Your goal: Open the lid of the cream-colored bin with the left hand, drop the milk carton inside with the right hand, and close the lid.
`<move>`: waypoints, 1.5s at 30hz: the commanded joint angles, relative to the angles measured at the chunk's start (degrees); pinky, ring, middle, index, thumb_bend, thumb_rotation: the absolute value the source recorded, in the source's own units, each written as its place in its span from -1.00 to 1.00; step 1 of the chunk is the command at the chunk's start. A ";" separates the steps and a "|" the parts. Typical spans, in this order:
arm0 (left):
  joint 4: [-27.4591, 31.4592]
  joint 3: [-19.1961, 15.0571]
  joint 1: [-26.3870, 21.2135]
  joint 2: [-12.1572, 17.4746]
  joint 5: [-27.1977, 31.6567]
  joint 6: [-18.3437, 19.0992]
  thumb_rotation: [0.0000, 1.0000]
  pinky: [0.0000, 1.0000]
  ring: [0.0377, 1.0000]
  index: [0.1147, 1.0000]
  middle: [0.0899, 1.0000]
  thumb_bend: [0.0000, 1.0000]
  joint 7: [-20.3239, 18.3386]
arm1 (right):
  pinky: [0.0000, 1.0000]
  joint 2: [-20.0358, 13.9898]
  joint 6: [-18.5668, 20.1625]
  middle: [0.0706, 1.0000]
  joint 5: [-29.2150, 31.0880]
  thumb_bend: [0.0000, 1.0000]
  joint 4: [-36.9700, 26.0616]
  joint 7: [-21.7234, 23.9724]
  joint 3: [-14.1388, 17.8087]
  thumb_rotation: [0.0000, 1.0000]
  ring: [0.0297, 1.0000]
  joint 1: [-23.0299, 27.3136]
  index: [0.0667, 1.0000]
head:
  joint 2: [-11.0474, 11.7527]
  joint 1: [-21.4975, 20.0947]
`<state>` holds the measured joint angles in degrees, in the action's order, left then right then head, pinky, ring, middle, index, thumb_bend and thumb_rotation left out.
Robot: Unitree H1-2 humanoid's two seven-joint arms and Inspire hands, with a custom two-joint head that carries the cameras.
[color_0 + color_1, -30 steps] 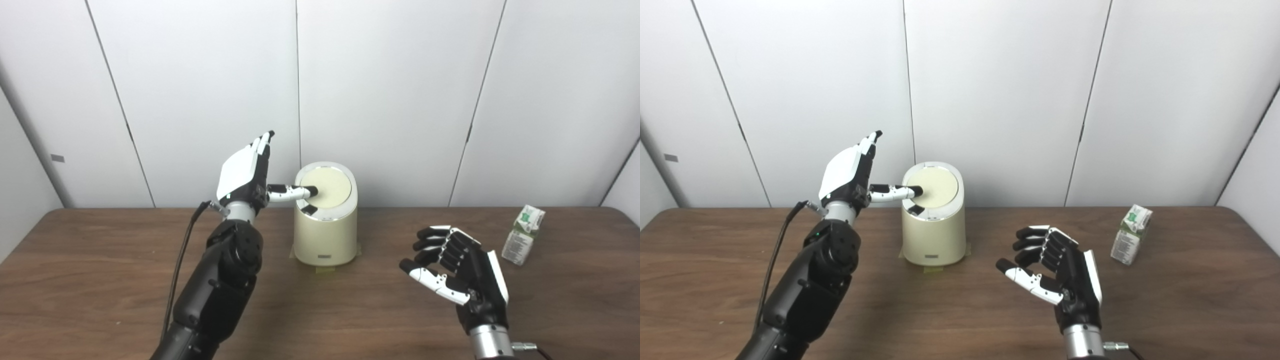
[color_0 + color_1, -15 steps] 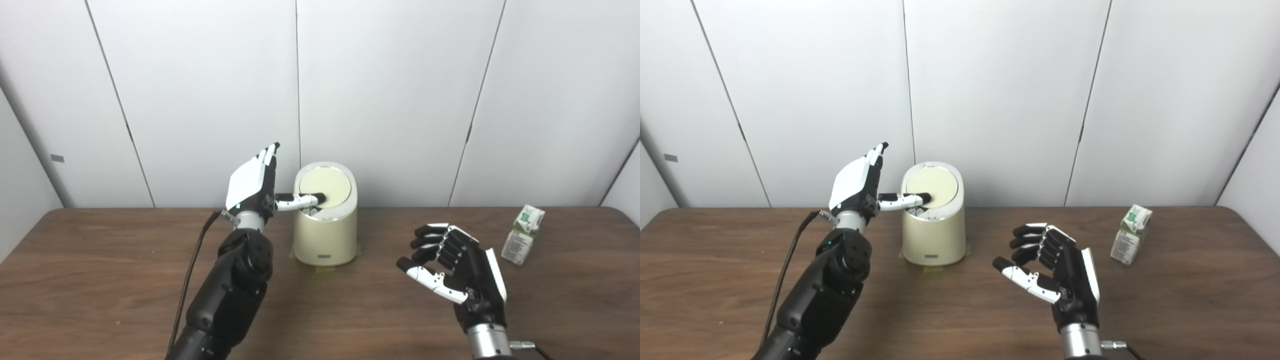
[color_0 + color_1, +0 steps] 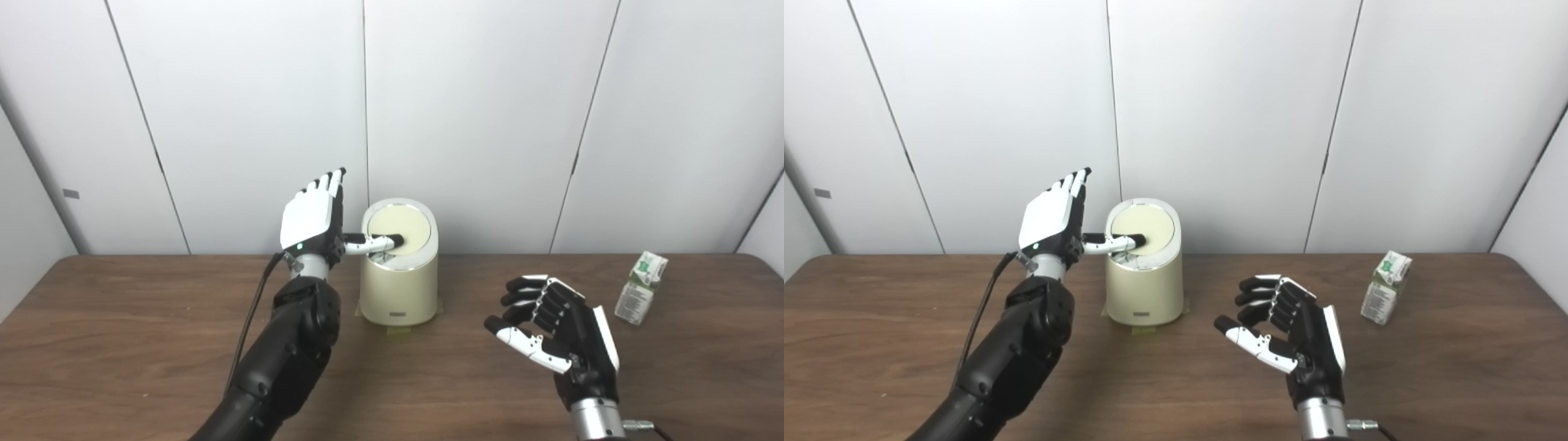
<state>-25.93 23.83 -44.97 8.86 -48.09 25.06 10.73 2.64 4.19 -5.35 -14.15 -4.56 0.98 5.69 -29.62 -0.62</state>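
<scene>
Brown table (image 3: pixel 122 343): L hand (image 3: pixel 312 217) empty, fingers splayed, thumb pressing shut lid (image 3: pixel 398 223) of cream bin (image 3: pixel 398 288); R hand (image 3: pixel 560 327) empty, half-curled; milk carton (image 3: pixel 640 288) untouched far right, all steps pending

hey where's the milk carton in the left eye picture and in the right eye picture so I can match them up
Left eye view: the milk carton stands upright at the far right of the table, right of the right hand.
Right eye view: the milk carton stands at the same spot, a little further from the picture's right edge.
Shared landmark: the cream-colored bin at mid table, well left of the carton in both.
</scene>
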 commanded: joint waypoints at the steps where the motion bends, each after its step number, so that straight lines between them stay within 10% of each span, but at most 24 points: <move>1: 1.05 2.13 -3.00 1.93 -5.12 1.67 -0.78 1.00 1.00 1.00 1.00 1.00 -3.49 | -0.26 -0.21 -1.16 -0.08 0.35 0.03 -2.24 0.19 -0.03 -1.00 -0.21 1.53 -0.02 | -0.30 0.22; 7: 3.85 7.17 -3.23 5.53 -14.54 1.83 -0.67 1.00 1.00 1.00 1.00 1.00 -17.67 | -0.26 -0.24 -0.65 -0.09 -0.12 0.03 -2.51 -0.04 0.05 -1.00 -0.20 1.59 -0.03 | -0.65 0.46; 13: 5.20 8.56 -2.58 6.85 -16.58 1.23 -0.58 0.96 1.00 1.00 1.00 1.00 -21.53 | -0.26 -0.19 -0.65 -0.09 -0.08 0.03 -2.55 0.01 -0.03 -1.00 -0.20 1.59 -0.02 | -0.47 0.48; 27: 14.20 -17.79 3.26 -2.72 14.86 -5.41 -0.36 0.84 1.00 1.00 1.00 1.00 -9.15 | -0.26 -1.09 -2.91 -0.09 0.40 0.02 -0.34 0.47 -0.10 -1.00 -0.21 1.83 -0.01 | 0.38 1.29; 41: 33.69 -28.24 18.53 -0.74 34.95 -6.30 -0.49 0.93 1.00 1.00 1.00 0.72 -13.80 | -0.27 -1.61 -2.92 -0.10 0.47 0.02 0.13 0.24 0.11 -1.00 -0.21 1.73 0.00 | 0.38 1.85; 45: 34.89 -28.43 24.13 -1.07 37.47 -9.77 -0.51 0.46 0.60 0.64 0.64 0.65 -13.14 | -0.26 -1.84 -2.58 -0.10 0.59 0.03 0.07 0.18 0.29 -1.00 -0.21 1.83 -0.01 | 0.32 1.98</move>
<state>6.57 -4.67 -19.58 7.94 -11.64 18.79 -2.81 0.90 3.75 -4.99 -12.93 -4.38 1.14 5.71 -29.27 1.32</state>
